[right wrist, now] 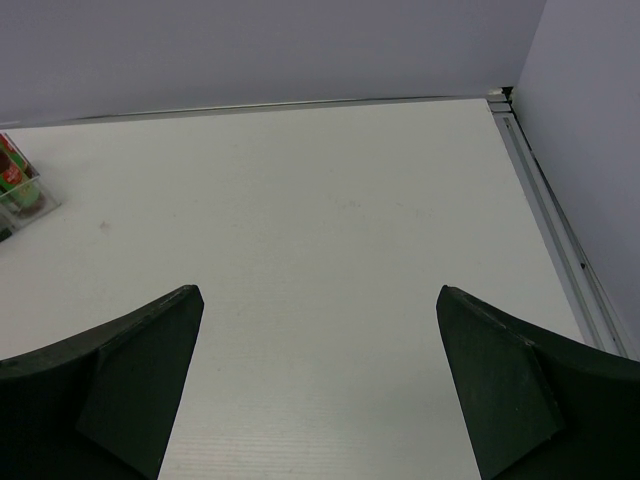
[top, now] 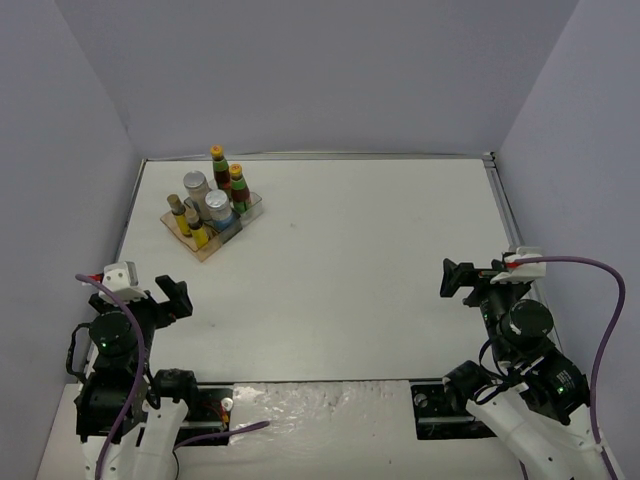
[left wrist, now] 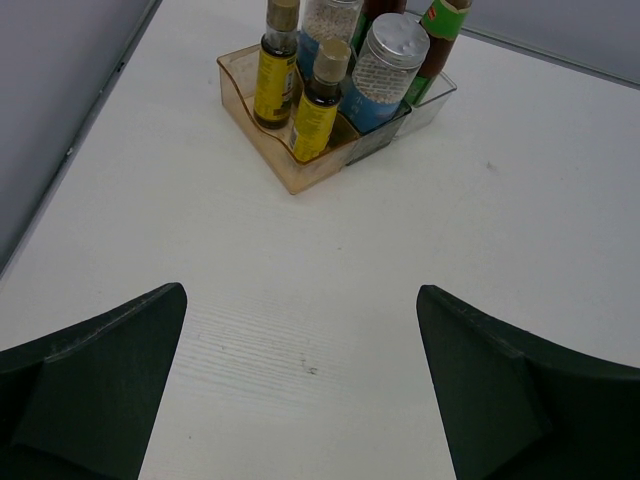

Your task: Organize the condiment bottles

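All six condiment bottles stand in three adjoining trays at the far left of the table. Two slim brown-capped yellowish bottles (top: 197,230) (left wrist: 318,102) stand in the orange-tinted one. Two pale jars with silver-grey lids (top: 217,209) (left wrist: 385,68) stand in the middle. Two yellow-capped red-labelled sauces (top: 238,186) stand at the back. My left gripper (top: 175,297) (left wrist: 300,330) is open and empty, well short of the trays (left wrist: 262,150). My right gripper (top: 455,277) (right wrist: 320,330) is open and empty at the right side, over bare table.
Grey walls close the table on the left, back and right. A metal rail (right wrist: 555,235) runs along the right edge. A tray's corner with one sauce bottle (right wrist: 14,180) shows at the left edge of the right wrist view.
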